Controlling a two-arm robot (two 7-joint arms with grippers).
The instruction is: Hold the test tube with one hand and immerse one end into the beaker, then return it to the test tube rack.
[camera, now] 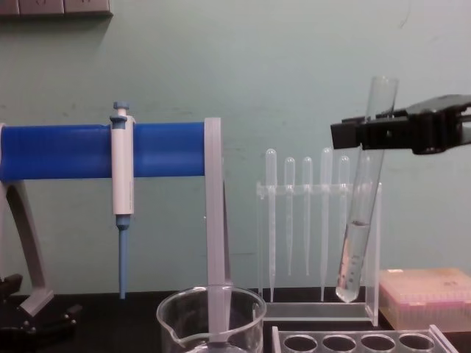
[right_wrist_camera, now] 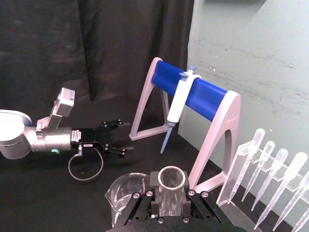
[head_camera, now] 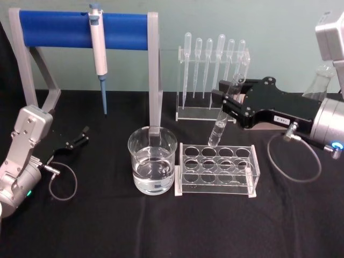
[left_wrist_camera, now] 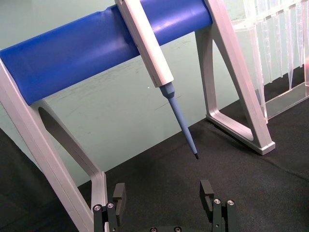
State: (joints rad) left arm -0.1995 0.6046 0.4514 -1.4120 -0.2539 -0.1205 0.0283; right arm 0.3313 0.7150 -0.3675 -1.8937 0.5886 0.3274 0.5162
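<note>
Chest view: the right pincer (camera: 370, 134) pinches the tilted clear tube (camera: 358, 228) below its rim, liquid in the rounded end beneath, rack (camera: 353, 343) underneath cut off.

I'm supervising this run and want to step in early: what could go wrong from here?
The right gripper pinches the tilted test tube near its top, so it may swing or slip. Its bottom hangs low above the rack; moving sideways toward the beaker could clip either rim. The left gripper sits parked, open.
</note>
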